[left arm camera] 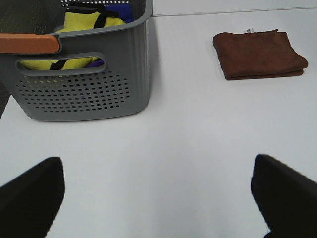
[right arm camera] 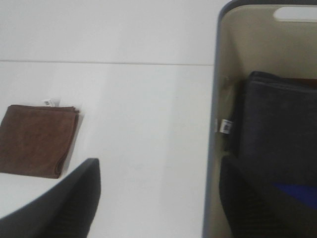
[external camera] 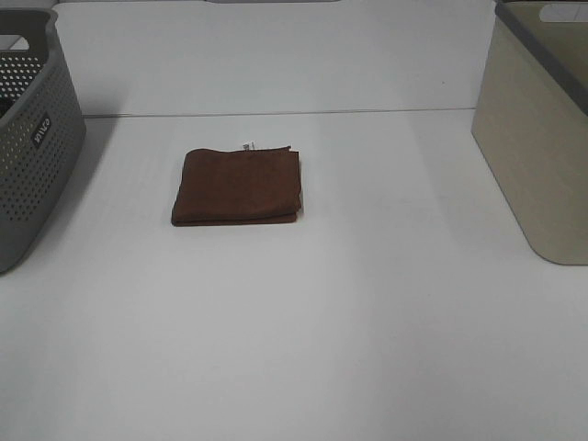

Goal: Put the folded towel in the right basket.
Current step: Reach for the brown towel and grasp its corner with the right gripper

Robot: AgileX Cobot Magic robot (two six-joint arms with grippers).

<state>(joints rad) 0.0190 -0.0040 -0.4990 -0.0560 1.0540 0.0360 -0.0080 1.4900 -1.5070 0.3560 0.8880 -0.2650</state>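
The folded brown towel [external camera: 237, 186] lies flat on the white table, left of the middle, with a small white tag at its far edge. It also shows in the left wrist view [left arm camera: 258, 53] and the right wrist view [right arm camera: 35, 140]. The right basket [external camera: 537, 138] is beige with a grey rim and stands at the table's right edge. Neither gripper shows in the exterior view. My left gripper [left arm camera: 158, 198] is open and empty, well short of the towel. My right gripper [right arm camera: 158, 196] is open and empty, above the beige basket's rim [right arm camera: 213, 124], away from the towel.
A grey perforated basket [external camera: 28, 156] stands at the left edge; the left wrist view [left arm camera: 84, 89] shows yellow cloth [left arm camera: 84, 22] in it. The beige basket holds a dark grey folded cloth [right arm camera: 277, 124] and something blue [right arm camera: 297, 191]. The white table [external camera: 367, 322] ends at a back wall.
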